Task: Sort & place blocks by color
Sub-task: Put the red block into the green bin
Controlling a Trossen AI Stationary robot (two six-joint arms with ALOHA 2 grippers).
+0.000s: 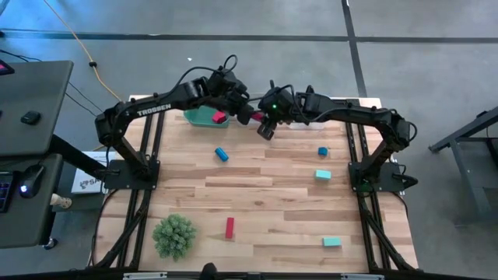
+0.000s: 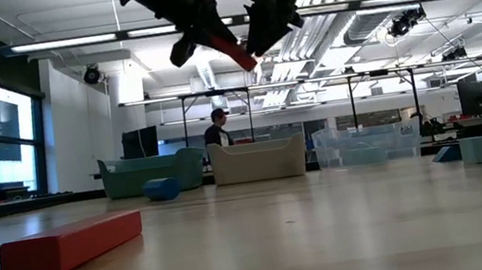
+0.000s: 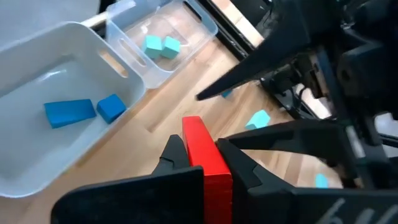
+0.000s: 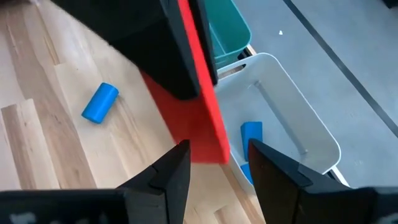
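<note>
A red bar block (image 3: 200, 140) hangs high over the far middle of the table, in front of the bins. My left gripper (image 3: 205, 152) is shut on it. My right gripper (image 4: 214, 158) is open and faces the left one. Its two fingers (image 3: 249, 68) stand on either side of the bar's free end (image 4: 205, 146). I cannot tell whether they touch it. In the high view the bar (image 1: 257, 117) shows between the left gripper (image 1: 249, 113) and the right gripper (image 1: 267, 128). Loose blocks lie on the table: two blue ones (image 1: 222, 154), teal ones (image 1: 323, 175) and a red bar (image 1: 229, 227). My left gripper pinches the red bar between its two fingers (image 3: 177, 155), on the bar's two long sides near its rear end (image 3: 211, 174). The bar lies along the fingers and sticks out past their tips. It is lifted clear of the table and slants down toward the right gripper (image 2: 233, 52).
Three bins stand along the far edge: a green one (image 1: 204, 117) holding a red block, a pale one (image 3: 62, 74) holding blue blocks, and a clear one (image 3: 168, 37) holding teal blocks. A green spiky ball (image 1: 173, 235) sits near left. Bare wood (image 1: 272, 202) lies mid-table.
</note>
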